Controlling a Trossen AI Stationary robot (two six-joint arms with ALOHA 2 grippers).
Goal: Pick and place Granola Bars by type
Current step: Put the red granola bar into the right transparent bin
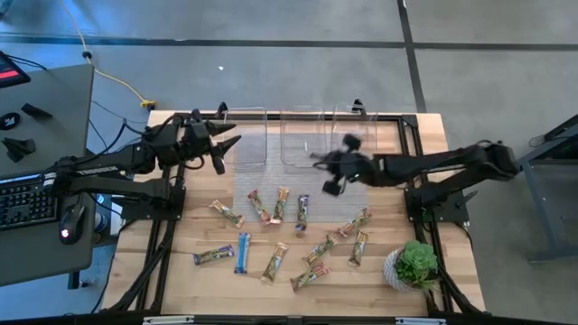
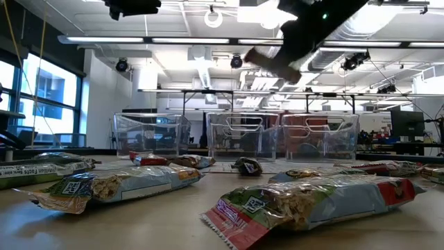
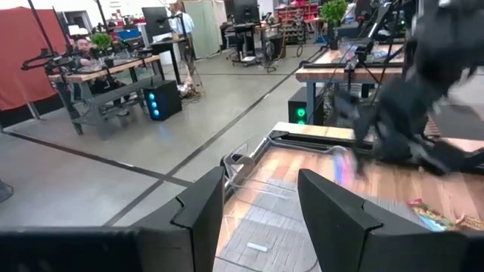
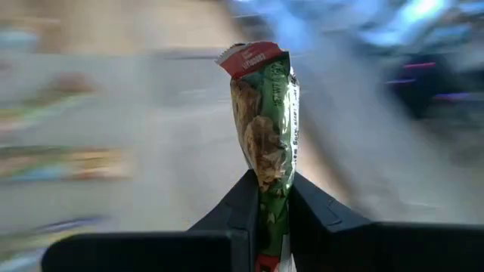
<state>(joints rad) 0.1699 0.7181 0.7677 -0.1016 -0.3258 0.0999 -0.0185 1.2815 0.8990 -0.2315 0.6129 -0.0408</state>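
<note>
Several wrapped granola bars (image 1: 281,204) lie flat on the wooden table and the grey mat, in red, tan-green and blue wrappers; they loom large in the low view (image 2: 305,201). My right gripper (image 1: 330,177) hovers over the mat near the clear bins and is shut on a green bar with a red end (image 4: 266,128). It shows blurred at the low view's top (image 2: 277,61). My left gripper (image 1: 223,150) waits open in the air near the left bin, with its fingers apart (image 3: 261,219). My right gripper pinches the green bar between its two fingers (image 4: 246,204), near one end of the bar (image 4: 272,198). The rest of the bar sticks out past the fingertips, with its red end (image 4: 252,59) farthest from them. The bar is lifted clear of the table.
Three clear plastic bins (image 1: 302,137) stand in a row at the table's far edge, also seen in the low view (image 2: 243,135). A green potted plant (image 1: 415,264) sits at the near right corner. A desk with keyboard and mouse (image 1: 36,203) stands left of the table.
</note>
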